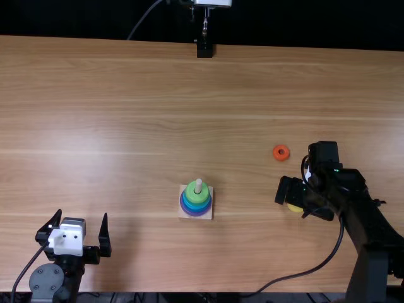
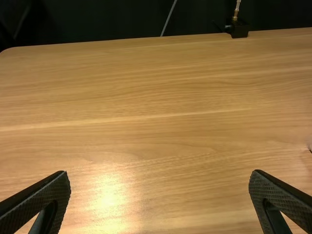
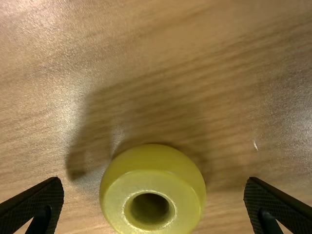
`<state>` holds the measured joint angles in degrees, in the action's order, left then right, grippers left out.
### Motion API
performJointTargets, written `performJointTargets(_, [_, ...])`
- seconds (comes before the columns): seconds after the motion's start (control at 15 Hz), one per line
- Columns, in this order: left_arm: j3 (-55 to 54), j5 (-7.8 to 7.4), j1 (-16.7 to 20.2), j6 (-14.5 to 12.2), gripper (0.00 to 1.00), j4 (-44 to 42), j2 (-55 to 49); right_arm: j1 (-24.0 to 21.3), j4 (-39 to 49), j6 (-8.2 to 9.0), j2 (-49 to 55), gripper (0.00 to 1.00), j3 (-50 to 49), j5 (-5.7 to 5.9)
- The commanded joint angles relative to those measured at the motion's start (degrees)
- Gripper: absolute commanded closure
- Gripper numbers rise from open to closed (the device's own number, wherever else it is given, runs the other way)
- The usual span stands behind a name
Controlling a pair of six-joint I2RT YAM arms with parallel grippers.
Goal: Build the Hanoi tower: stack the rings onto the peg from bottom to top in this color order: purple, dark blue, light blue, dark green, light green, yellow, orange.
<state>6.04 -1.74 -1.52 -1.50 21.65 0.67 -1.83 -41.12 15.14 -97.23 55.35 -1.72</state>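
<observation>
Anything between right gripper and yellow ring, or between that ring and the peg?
Nothing visible: the right gripper is open over the yellow ring, and the orange ring lies off the line to the peg.

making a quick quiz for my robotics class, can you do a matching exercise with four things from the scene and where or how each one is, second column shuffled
1. orange ring
2. yellow ring
3. light green ring
4. left claw

a. topmost of the rings on the peg
b. open, nothing between its fingers
c. lying by itself on the table, farther from the near edge than the peg
d. on the table at the right claw

Right pairs: 1-c, 2-d, 3-a, 4-b
</observation>
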Motion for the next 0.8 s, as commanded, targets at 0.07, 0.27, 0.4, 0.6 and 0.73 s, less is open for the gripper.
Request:
performJointTargets(0.07, [-6.0, -0.37, -0.3, -0.4, 0.0, 4.6, -0.7, -0.6, 0.5, 0.26, -0.2, 0.34, -0.6, 2.03])
performJointTargets(0.27, [-6.0, -0.37, -0.3, -0.4, 0.0, 4.6, -0.7, -0.6, 2.5, 0.26, -0.2, 0.74, -0.9, 7.41])
performJointTargets(0.4, [-6.0, -0.37, -0.3, -0.4, 0.0, 4.6, -0.7, -0.6, 2.5, 0.26, -0.2, 0.75, -0.9, 7.52])
performJointTargets(0.6, [-6.0, -0.37, -0.3, -0.4, 0.0, 4.6, -0.7, -0.5, 2.2, 0.26, -0.2, 0.54, -0.9, 7.52])
performJointTargets(0.73, [-6.0, -0.37, -0.3, -0.4, 0.0, 4.6, -0.7, -0.4, 1.6, 0.37, -0.2, 0.47, -0.9, 7.62])
